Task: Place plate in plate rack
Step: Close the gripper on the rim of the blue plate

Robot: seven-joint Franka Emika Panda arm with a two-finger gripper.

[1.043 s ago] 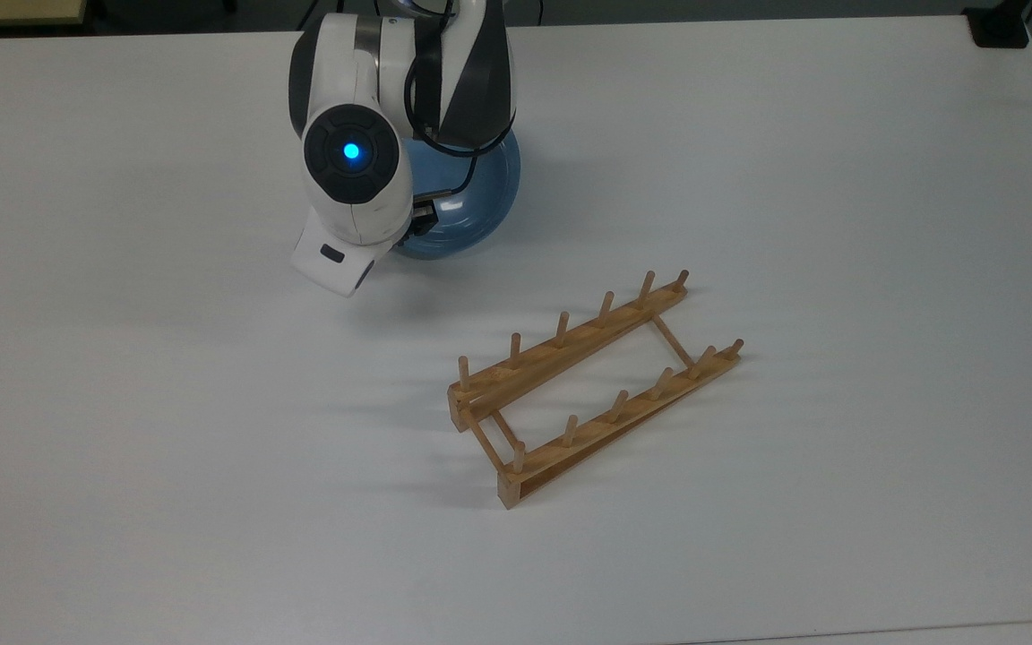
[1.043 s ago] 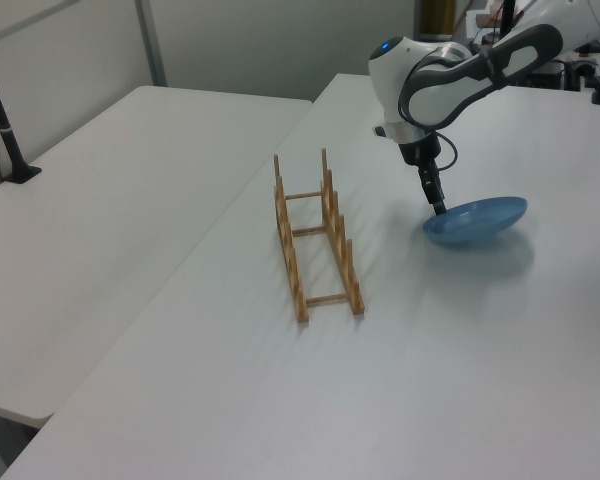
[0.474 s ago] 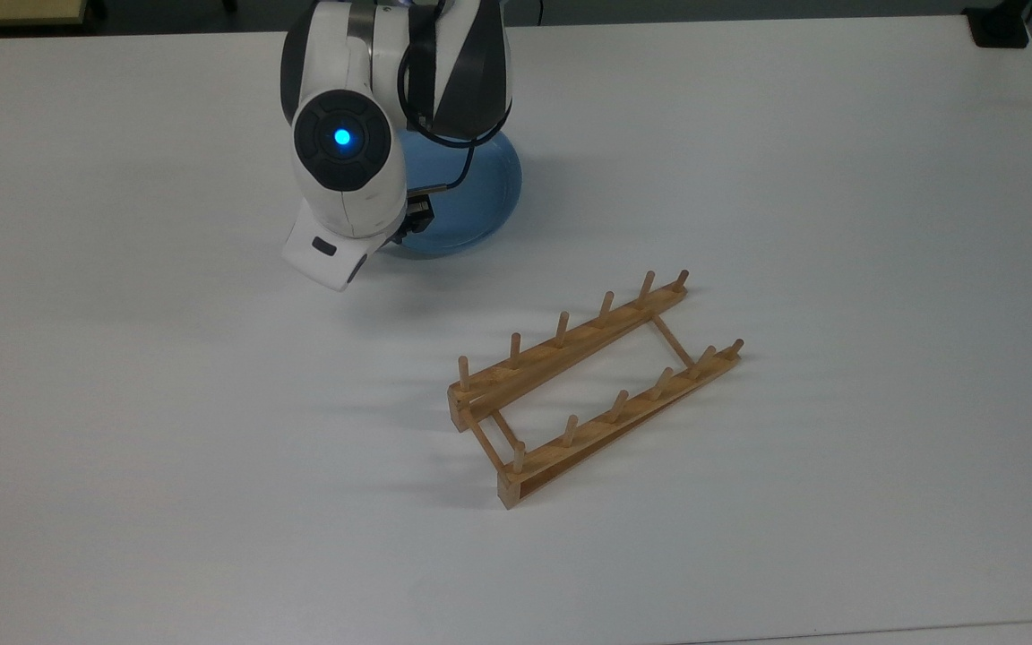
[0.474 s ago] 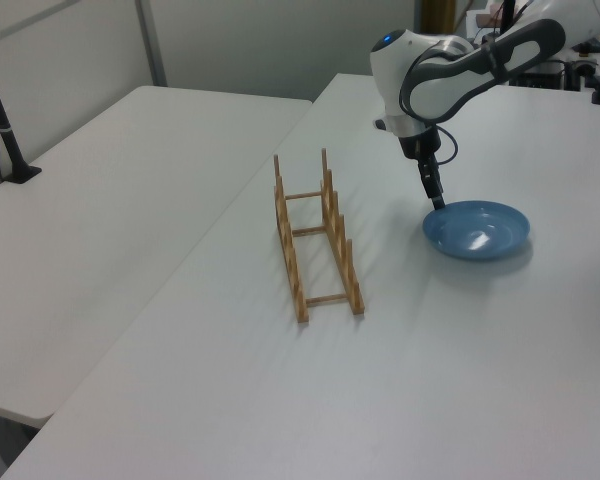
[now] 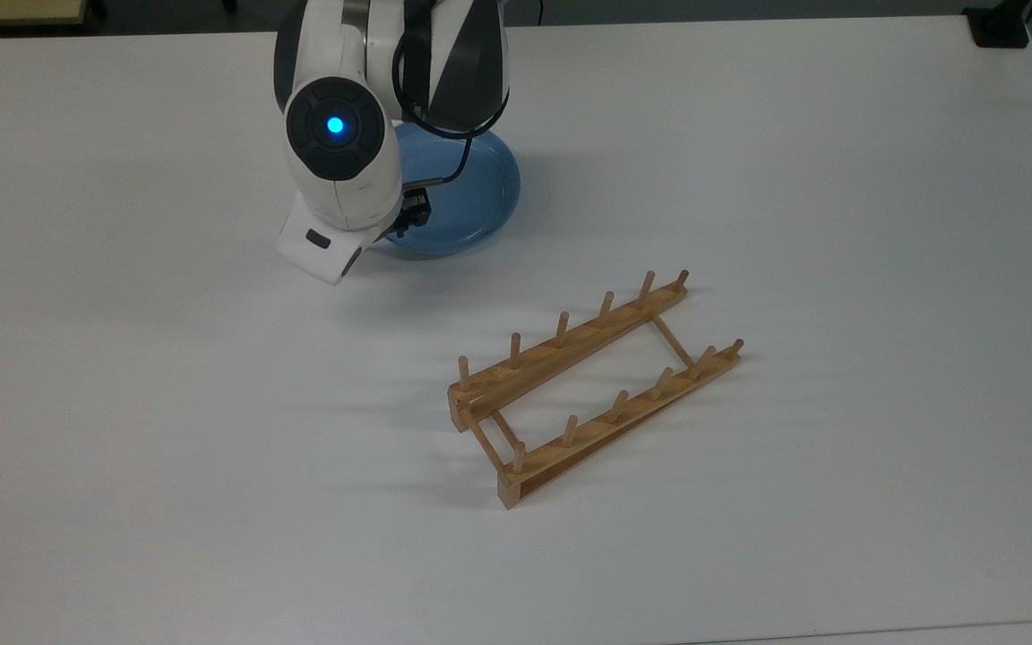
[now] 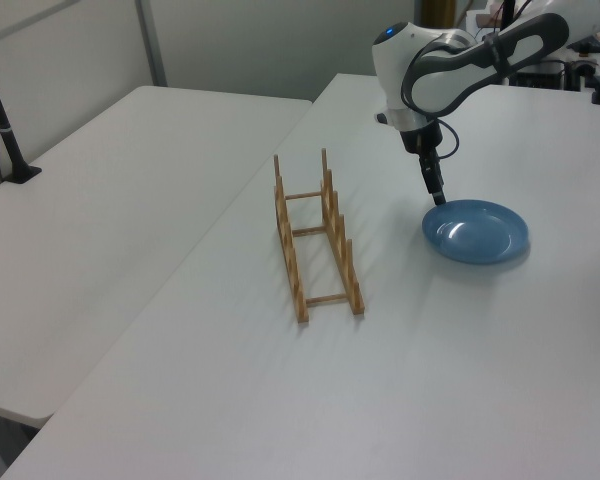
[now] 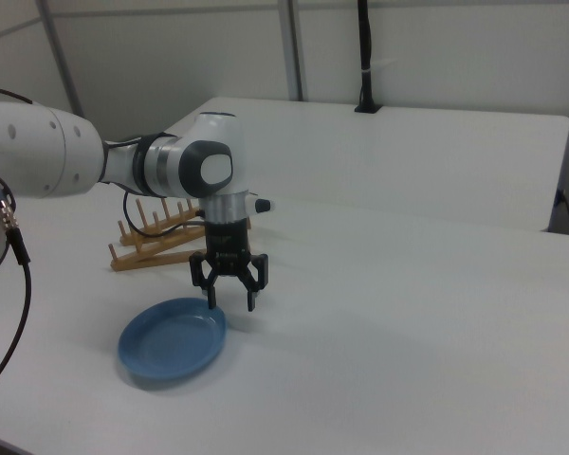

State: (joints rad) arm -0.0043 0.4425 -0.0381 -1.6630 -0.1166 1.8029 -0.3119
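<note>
The light-blue plate (image 5: 471, 193) (image 6: 477, 232) (image 7: 171, 339) lies flat on the white table, partly under the arm in the top view. My gripper (image 7: 230, 300) (image 6: 438, 196) hangs open just above the plate's rim on the side facing the rack, with nothing between its fingers. In the top view the wrist covers most of the gripper. The wooden plate rack (image 5: 588, 385) (image 6: 315, 235) (image 7: 161, 237) stands on the table apart from the plate, its pegs upright and no plate in it.
A second white table (image 6: 110, 200) stands beside this one across a narrow gap. A black clamped post (image 6: 5, 130) (image 7: 365, 66) rises from it. A black cable (image 7: 9, 284) hangs from the arm. The table's front edge runs along the top view's bottom.
The plate was tilted up at the gripper's fingertips a second ago; it now lies flat on the table. The gripper has let go and risen a little.
</note>
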